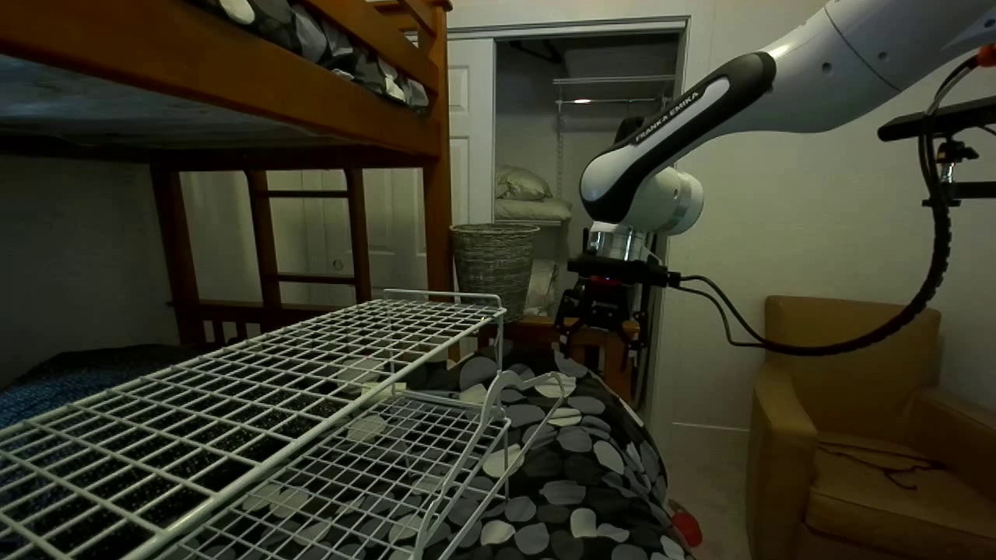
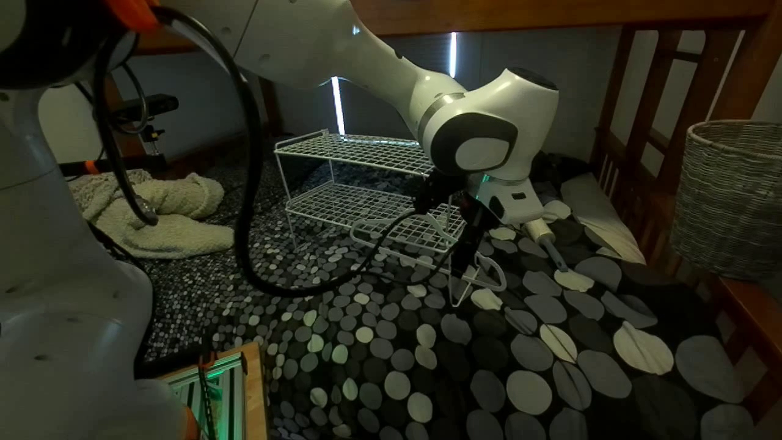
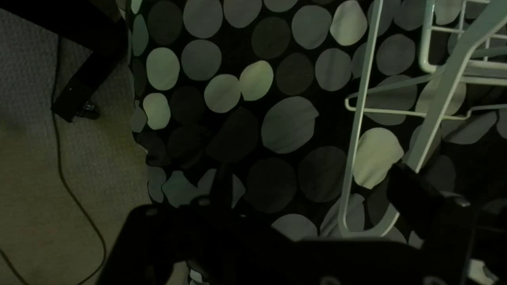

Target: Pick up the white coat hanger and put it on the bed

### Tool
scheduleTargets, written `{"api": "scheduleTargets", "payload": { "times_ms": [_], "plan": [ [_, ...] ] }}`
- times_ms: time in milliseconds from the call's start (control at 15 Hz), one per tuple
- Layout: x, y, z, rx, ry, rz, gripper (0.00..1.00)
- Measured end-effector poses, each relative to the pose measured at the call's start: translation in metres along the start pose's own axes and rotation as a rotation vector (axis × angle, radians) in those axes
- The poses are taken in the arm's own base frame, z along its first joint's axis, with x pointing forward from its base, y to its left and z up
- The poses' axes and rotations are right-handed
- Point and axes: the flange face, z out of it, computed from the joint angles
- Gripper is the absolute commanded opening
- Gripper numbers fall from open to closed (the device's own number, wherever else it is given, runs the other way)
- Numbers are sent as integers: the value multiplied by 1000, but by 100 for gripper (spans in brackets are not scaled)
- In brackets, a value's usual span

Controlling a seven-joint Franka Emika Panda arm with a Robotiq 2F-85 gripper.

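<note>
White coat hanger juts past a wire rack, basket well apart.

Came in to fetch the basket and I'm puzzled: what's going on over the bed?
A robot arm reaches over the bed, where a white wire rack stands. Its open gripper hovers near one end of a white hanger by the rack; how the hanger is supported is unclear. No grip shows yet, so it's probably about to grab the hanger, to put it on the bed.
</note>
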Motion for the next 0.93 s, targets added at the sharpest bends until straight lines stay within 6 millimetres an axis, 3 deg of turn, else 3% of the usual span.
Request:
{"api": "scheduleTargets", "payload": {
  "times_ms": [400,933],
  "plan": [
    [0,-1,0,2,2,9,100],
    [5,-16,19,1,-5,58,100]
  ]
}}
